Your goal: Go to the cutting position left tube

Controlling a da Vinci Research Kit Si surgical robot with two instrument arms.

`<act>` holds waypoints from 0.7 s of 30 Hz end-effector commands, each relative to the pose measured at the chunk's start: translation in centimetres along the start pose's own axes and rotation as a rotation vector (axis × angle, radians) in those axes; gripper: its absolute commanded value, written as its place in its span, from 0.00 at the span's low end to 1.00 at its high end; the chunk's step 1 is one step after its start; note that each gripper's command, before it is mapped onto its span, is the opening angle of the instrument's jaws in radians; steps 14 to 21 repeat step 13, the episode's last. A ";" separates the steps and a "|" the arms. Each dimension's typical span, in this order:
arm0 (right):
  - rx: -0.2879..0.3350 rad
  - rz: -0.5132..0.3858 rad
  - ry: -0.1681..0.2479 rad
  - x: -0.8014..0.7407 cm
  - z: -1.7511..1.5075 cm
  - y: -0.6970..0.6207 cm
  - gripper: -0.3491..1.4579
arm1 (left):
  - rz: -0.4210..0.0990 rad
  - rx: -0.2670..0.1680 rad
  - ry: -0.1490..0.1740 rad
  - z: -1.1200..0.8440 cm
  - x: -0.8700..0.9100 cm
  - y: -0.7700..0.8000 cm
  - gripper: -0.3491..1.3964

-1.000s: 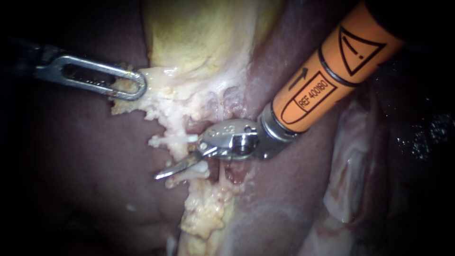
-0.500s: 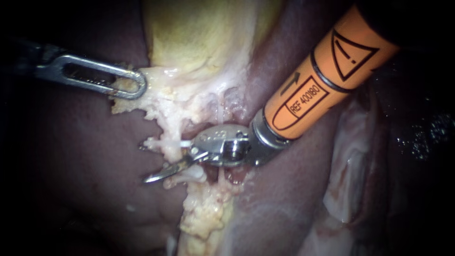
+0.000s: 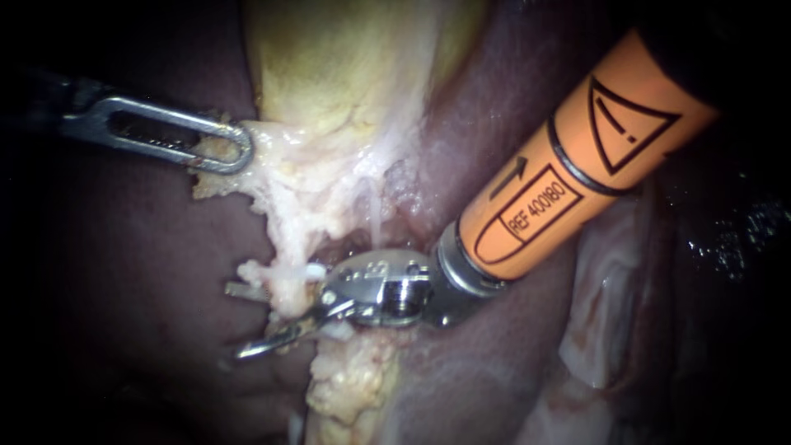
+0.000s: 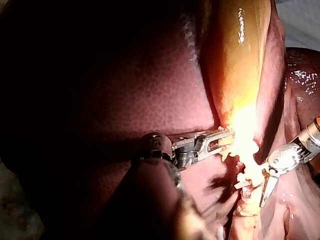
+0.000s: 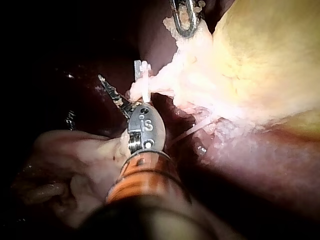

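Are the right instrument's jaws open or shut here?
Open. In the endoscope and right wrist views the blades of the right instrument stand apart, with a pale tissue strand in the gap between them.

Right instrument (image 3: 247, 320): orange black-marked shaft, silver wrist; left instrument (image 3: 235, 148): slotted silver metal.

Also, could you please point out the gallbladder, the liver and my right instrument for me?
gallbladder (image 3: 329, 66), endoscope view, its yellow wall.
liver (image 4: 150, 90), left wrist view, its mottled surface.
right instrument (image 3: 235, 321), endoscope view, midway between its open tool's tips.
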 end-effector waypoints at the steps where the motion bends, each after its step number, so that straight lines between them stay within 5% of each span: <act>1: 0.002 0.000 0.002 0.00 0.00 0.00 0.93 | 0.000 0.000 0.000 0.00 0.00 0.00 0.00; 21: 0.002 -0.001 0.002 -0.01 -0.01 0.02 0.93 | 0.000 0.000 0.000 0.00 0.00 0.00 0.00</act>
